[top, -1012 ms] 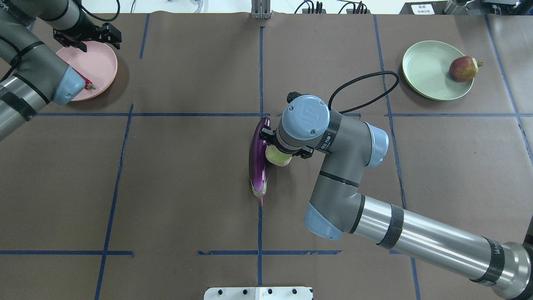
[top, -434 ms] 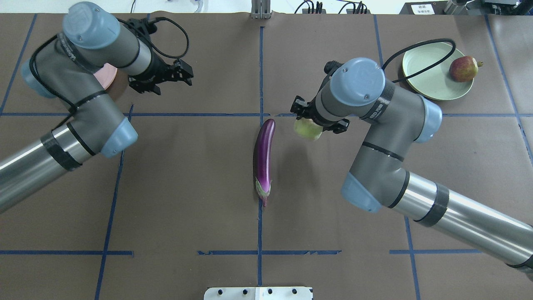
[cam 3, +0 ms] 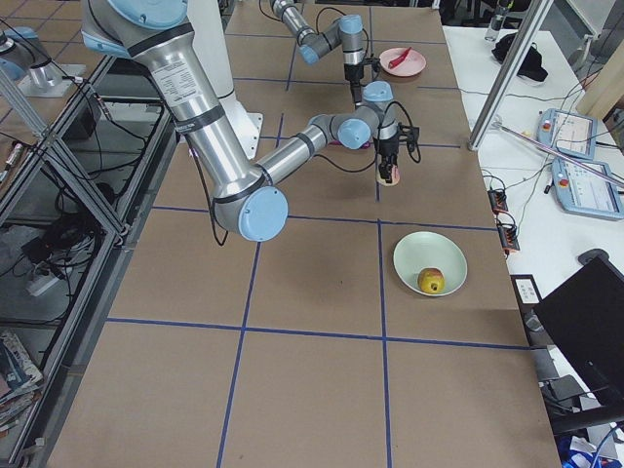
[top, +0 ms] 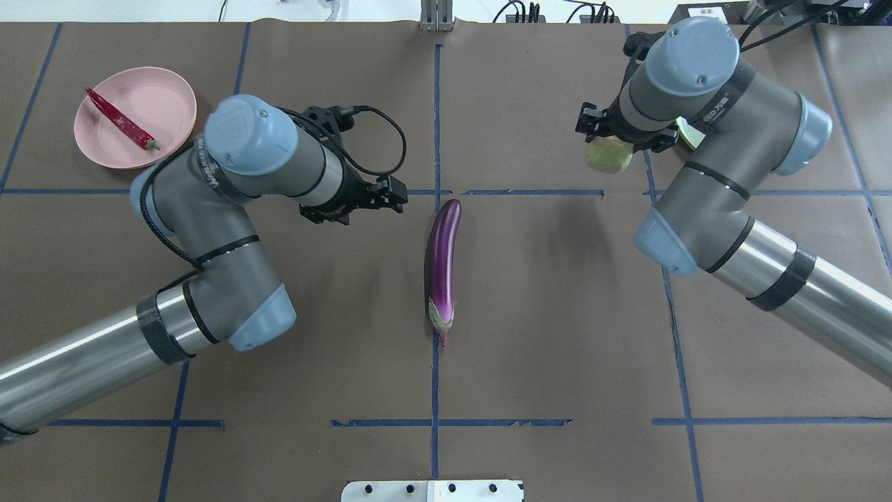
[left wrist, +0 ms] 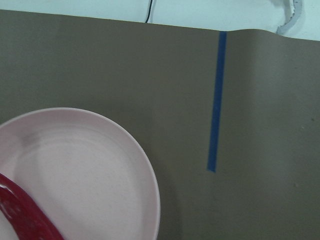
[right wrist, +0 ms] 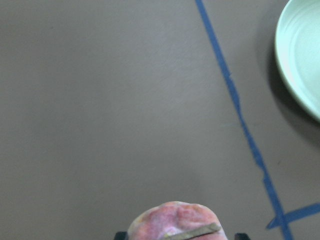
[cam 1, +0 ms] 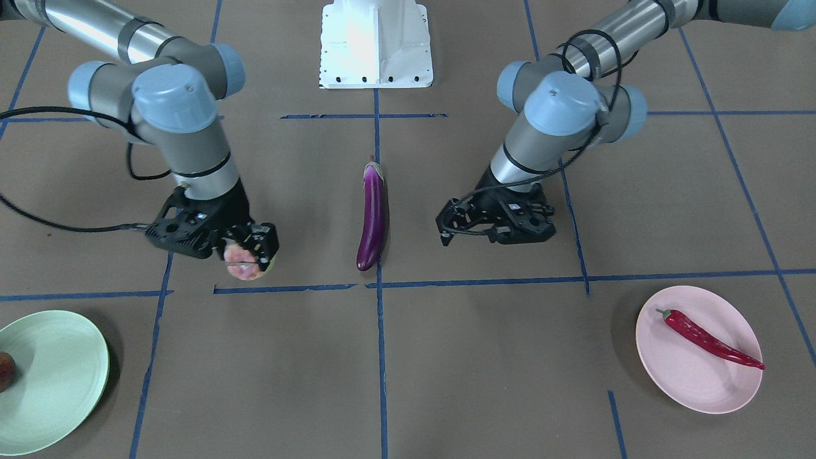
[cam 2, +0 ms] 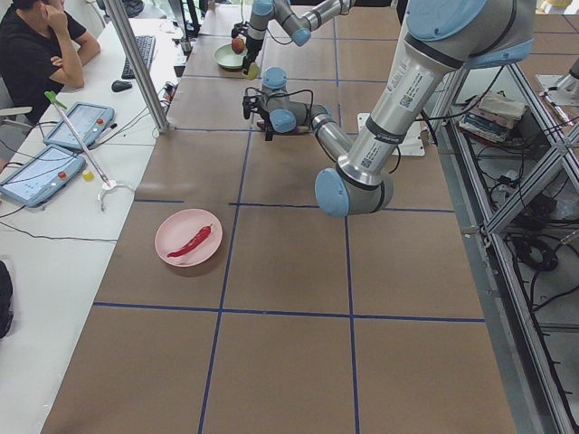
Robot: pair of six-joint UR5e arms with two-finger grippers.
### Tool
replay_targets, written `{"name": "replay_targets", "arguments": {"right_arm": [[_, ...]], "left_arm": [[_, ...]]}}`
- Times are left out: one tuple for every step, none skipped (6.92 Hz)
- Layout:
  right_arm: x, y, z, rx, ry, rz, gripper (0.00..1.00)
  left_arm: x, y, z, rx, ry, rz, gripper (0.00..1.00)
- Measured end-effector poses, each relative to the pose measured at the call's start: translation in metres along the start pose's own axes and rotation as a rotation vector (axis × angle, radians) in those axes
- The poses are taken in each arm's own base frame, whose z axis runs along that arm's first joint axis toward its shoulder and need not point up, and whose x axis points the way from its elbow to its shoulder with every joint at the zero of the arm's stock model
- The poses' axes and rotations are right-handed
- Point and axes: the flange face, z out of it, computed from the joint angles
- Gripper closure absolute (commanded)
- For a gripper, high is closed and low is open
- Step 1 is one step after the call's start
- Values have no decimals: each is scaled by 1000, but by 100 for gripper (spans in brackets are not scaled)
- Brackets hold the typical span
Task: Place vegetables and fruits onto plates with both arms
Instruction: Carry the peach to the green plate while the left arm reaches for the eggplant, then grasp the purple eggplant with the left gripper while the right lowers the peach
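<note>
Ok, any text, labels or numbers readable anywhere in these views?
Right arm wrist band, white lettering: too blurred to read.
White label beyond the table's far edge: too small to read.
Left arm tube, dark markings: too small to read.
Nothing else carries readable text.

A long glossy purple eggplant (top: 442, 267) is laid flat mid-counter along a blue tape line. A red chili pepper (cam 1: 709, 338) with a green stem is laid across the pale pink plate (cam 1: 682, 382). A round red-yellow fruit (cam 3: 431, 281) is seated in the pale mint green plate (cam 3: 414, 253). A squat pale green-pink fruit (cam 1: 245, 262) is clamped in the right tool (cam 1: 250, 251), raised off the counter, near that plate.
</note>
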Motion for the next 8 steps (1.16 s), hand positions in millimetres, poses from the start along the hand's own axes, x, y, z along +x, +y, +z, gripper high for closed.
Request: {"name": "replay_targets", "arguments": {"right_arm": [[41, -46, 21, 17, 76, -37, 100], [78, -84, 40, 37, 135, -63, 100], [107, -109, 57, 64, 178, -73, 100], [124, -122, 73, 81, 217, -71, 100], [132, -130, 84, 84, 242, -67, 99], [136, -132, 91, 82, 256, -65, 71], [138, -133, 95, 77, 263, -64, 1], [138, -132, 97, 75, 263, -66, 0]], "left_arm": [[20, 13, 3, -5, 18, 81, 16], [37, 17, 4, -7, 33, 140, 0], [51, 22, 12, 2, 32, 168, 0], [60, 35, 25, 37, 13, 186, 0], [63, 50, 42, 72, -15, 210, 0], [61, 55, 57, 80, -46, 239, 6], [59, 56, 70, 77, -72, 265, 24], [60, 55, 78, 74, -86, 277, 60]]}}
